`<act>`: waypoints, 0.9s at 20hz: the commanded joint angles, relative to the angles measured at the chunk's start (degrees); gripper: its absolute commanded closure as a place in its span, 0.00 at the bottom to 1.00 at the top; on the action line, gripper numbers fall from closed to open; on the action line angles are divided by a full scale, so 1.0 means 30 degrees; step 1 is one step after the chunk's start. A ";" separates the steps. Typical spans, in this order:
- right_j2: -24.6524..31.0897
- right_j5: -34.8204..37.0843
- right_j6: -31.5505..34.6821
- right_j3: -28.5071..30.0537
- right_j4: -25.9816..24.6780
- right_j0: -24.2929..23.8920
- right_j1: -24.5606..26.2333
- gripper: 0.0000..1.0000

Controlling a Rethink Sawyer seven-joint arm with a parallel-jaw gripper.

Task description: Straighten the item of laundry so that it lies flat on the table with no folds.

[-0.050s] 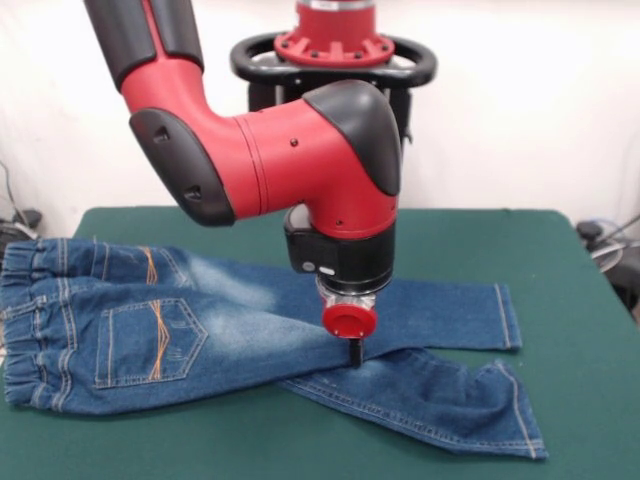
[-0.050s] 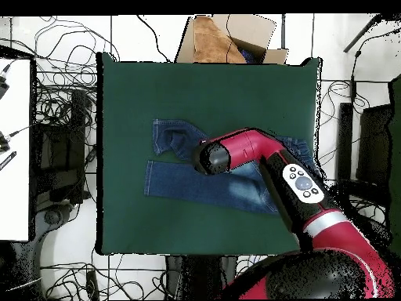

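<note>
The item of laundry (image 1: 200, 330), a small pair of blue denim jeans, lies on the green table (image 1: 560, 300) with its gathered waistband at the left and both legs running right. The far leg lies straight. The near leg slants away from it toward the front edge, its upper edge rumpled. My gripper (image 1: 355, 353) points straight down where the two legs part, and its narrow dark tip is shut on the denim there. In the overhead view the jeans (image 2: 176, 180) reach the table's right edge, and the arm's wrist (image 2: 213, 157) hides the gripper.
A cardboard box (image 2: 227, 35) stands just beyond one table edge in the overhead view. Cables (image 2: 63, 117) cover the floor around the table, and a white surface (image 2: 16, 141) lies at the left. Green cloth shows on all sides of the jeans but the waistband end.
</note>
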 commanded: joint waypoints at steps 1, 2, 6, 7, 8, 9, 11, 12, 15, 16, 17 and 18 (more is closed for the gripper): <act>0.0365 0.1168 -0.3215 -0.0667 -0.0273 0.0435 -0.0090 1.00; 0.0459 0.1134 -0.3259 -0.0645 -0.0190 0.0345 -0.0136 1.00; 0.0941 0.0628 -0.3367 -0.0675 0.0057 -0.0075 -0.0184 1.00; 0.1016 0.0507 -0.3380 -0.0665 0.0071 -0.0151 -0.0176 1.00; 0.1005 0.0513 -0.3400 -0.0678 0.0060 -0.0159 -0.0150 1.00; 0.1040 0.0534 -0.3451 -0.0730 0.0082 -0.0182 -0.0140 1.00; 0.1071 0.0713 -0.3572 -0.0929 0.0148 -0.0133 -0.0008 1.00; 0.1109 0.0778 -0.3637 -0.1025 0.0197 -0.0120 0.0063 1.00; 0.1251 0.0935 -0.3863 -0.1419 0.0279 -0.0011 0.0177 1.00; 0.1284 0.0990 -0.3937 -0.1560 0.0301 0.0017 0.0225 1.00; 0.1316 0.1044 -0.4010 -0.1701 0.0324 0.0045 0.0274 1.00; 0.1318 0.1131 -0.4041 -0.1832 0.0352 0.0086 0.0307 1.00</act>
